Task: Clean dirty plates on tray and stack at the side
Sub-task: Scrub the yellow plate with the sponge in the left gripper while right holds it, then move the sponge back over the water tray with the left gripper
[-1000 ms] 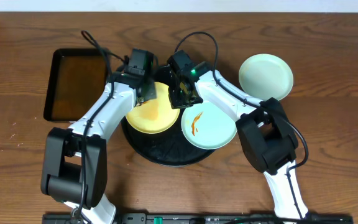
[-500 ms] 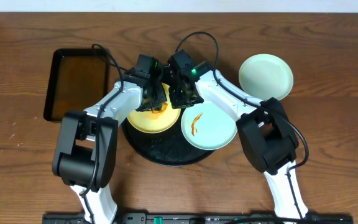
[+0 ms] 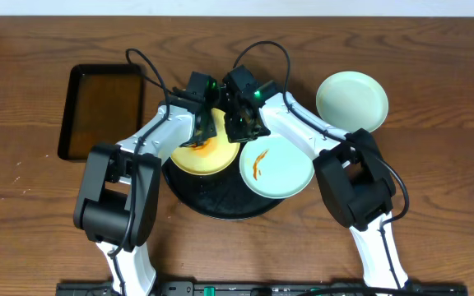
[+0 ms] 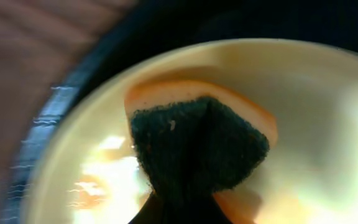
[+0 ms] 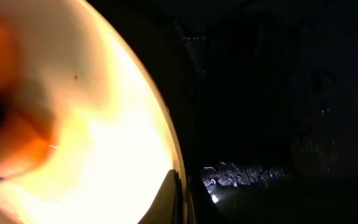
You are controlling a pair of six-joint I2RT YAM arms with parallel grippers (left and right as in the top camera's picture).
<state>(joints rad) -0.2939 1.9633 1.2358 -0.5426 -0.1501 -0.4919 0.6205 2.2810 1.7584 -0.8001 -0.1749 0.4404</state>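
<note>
- Since a second ago, the left gripper (image 3: 205, 130) has swung from the upper-left rim of the yellow plate (image 3: 196, 156) inward over its top, and the left arm's lower links have shifted right with it; the right arm and all three plates lie as they did.
- That yellow plate sits on the left half of the round tray (image 3: 212, 201), directly under the left gripper and touching the right gripper (image 3: 243, 127) at its upper-right rim.
- Pinched in the left gripper's closed fingers is a sponge (image 4: 197, 146), dark green scouring face up with an orange body beneath, creased by the grip and pressed onto the plate's pale surface.
- An orange-brown sauce smear (image 3: 206, 145) shows on the yellow plate just below that gripper.
- From the right wrist view, the right gripper's fingers are pressed together on the yellow plate's edge, with the dark tray beyond.
- Both arms reach forward from the near table edge and bend inward, so the two wrists nearly meet above the tray's far side.
- On the tray's right half lies the streaked mint plate (image 3: 278, 164), just beside the yellow one, overhanging the tray rim and carrying an orange streak (image 3: 259, 162).
- Well apart, on the table (image 3: 451, 164) at the upper right, rests the clean mint plate (image 3: 352, 100).
- At the left stands the rectangular tray (image 3: 104, 111), empty.
</note>
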